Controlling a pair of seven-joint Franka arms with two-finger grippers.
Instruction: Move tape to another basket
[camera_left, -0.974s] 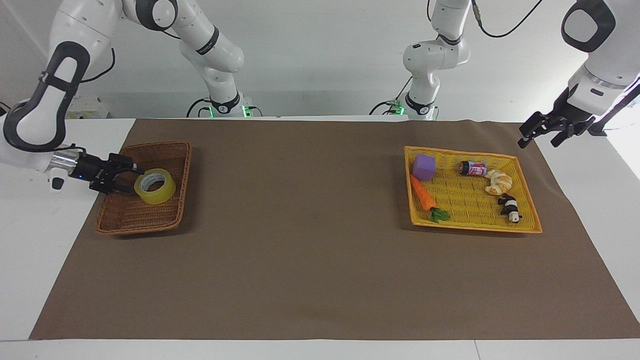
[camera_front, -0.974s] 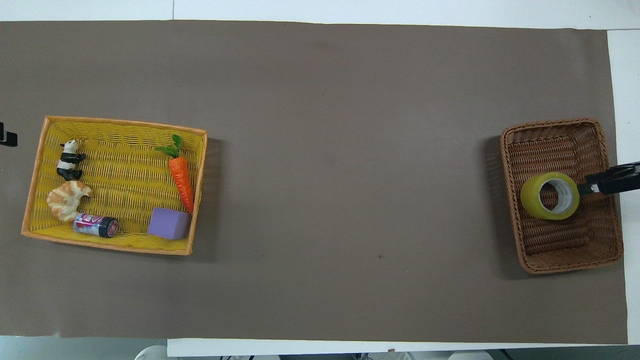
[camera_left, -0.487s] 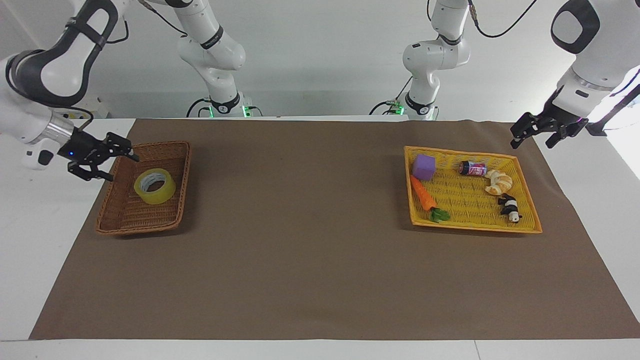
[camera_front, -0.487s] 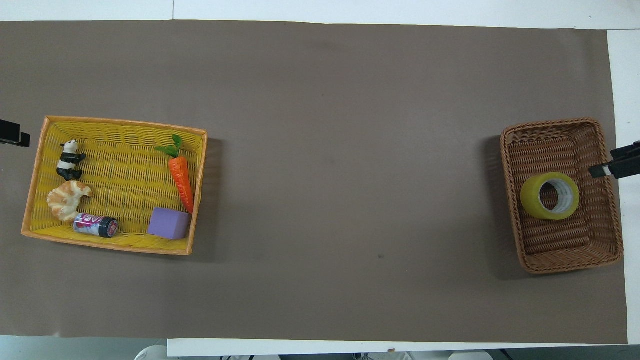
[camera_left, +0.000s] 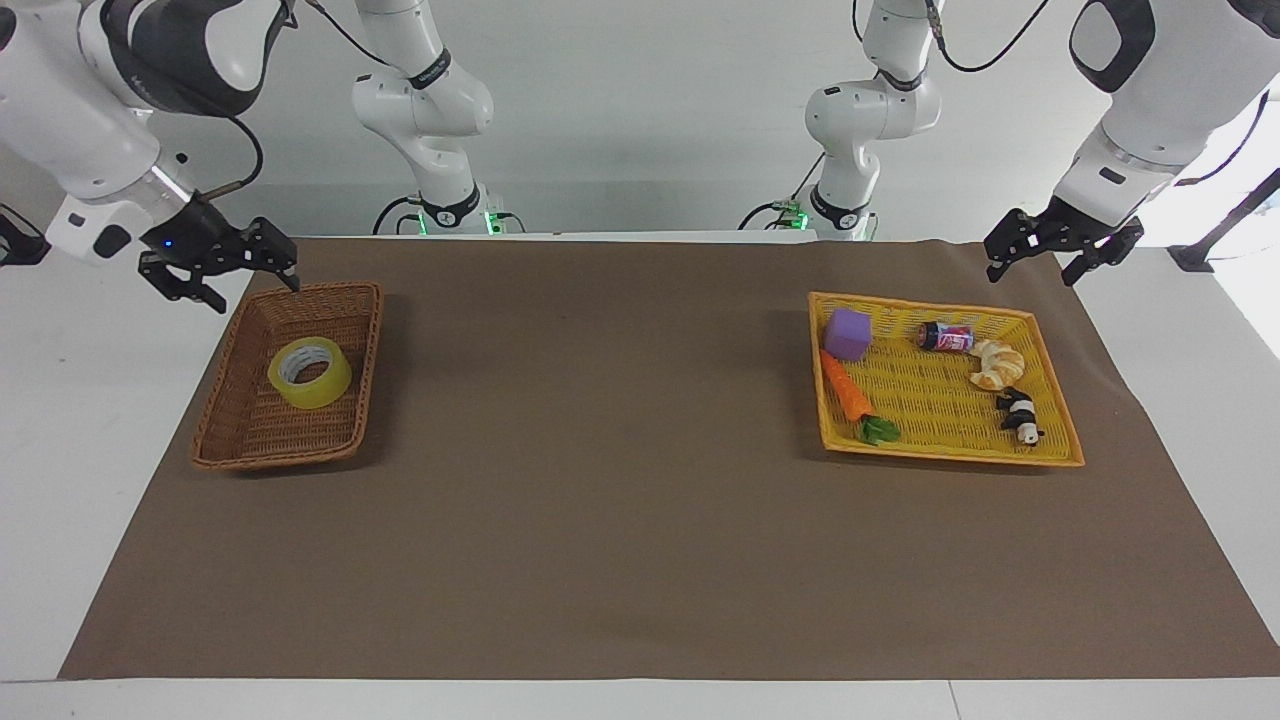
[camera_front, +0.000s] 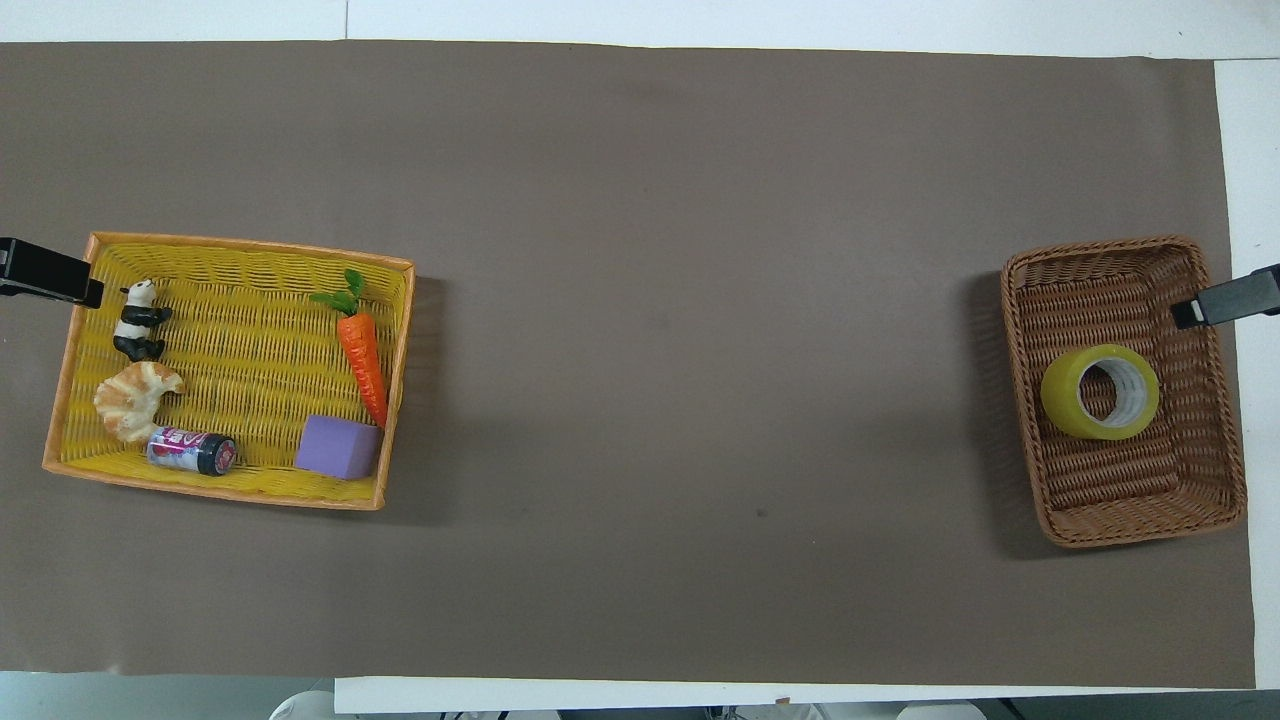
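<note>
A roll of yellow tape (camera_left: 310, 372) lies flat in the brown wicker basket (camera_left: 245, 445) at the right arm's end of the table (camera_left: 620, 560), free of any grip. The right claw (camera_left: 221, 272) hangs in the air, wide and empty, over the basket half farther from the robots, with nothing between its fingers. Well apart from the basket, toward the left arm's end of the table, sits a flat yellow tray (camera_left: 950, 455) holding a purple block (camera_left: 848, 333), a carrot (camera_left: 848, 392), a small can (camera_left: 946, 337), a croissant (camera_left: 996, 364) and a panda figure (camera_left: 1019, 412); the left claw (camera_left: 1048, 250) hovers over the cloth just outside the tray's corner by the panda, also spread wide and carrying nothing. With the tape resting in the brown basket and both claws clear, the move itself looks done, and the step in hand appears to be the retreat. What remains seems only to lift both arms up and away from the basket and tray without brushing their rims.
</note>
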